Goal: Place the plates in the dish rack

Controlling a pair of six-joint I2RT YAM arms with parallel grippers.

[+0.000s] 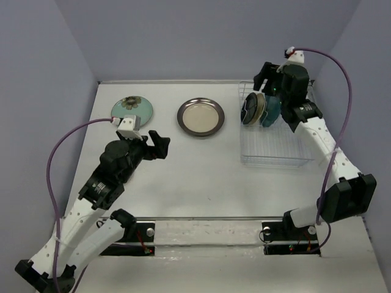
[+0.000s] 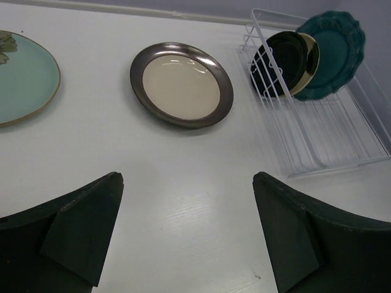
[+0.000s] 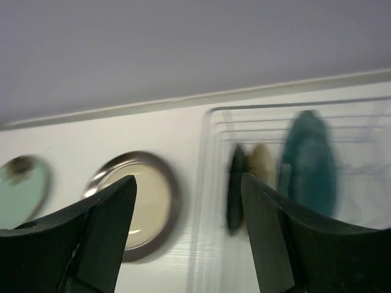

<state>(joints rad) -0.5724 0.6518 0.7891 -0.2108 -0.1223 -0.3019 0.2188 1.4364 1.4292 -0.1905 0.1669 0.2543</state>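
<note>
Silver round metal plate point(image 1: 200, 117) lies flat on the white worktop point(image 1: 195, 177); left fingers point(image 2: 85, 232) and right fingers point(image 3: 91, 238) gape empty. Its shallow rim may slip a pinch.

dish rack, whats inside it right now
The dish rack holds three plates on edge at its far end: black plate, yellow-orange plate, teal plate. The black one hides most of the yellow-orange one.

**Colours on the white table point(image 1: 201, 183) and in the white wire rack point(image 1: 272, 152)**
At upper left, the mint plate point(image 1: 128, 105) is showing a dark flower. At upper centre, the silver plate point(image 1: 200, 117) is gleaming around a paler middle. In the rack at upper right, a glossy black plate point(image 2: 276, 64), a seemingly yellow-gold plate point(image 2: 311, 60) and a scalloped teal plate point(image 2: 339, 46) are showing.
</note>
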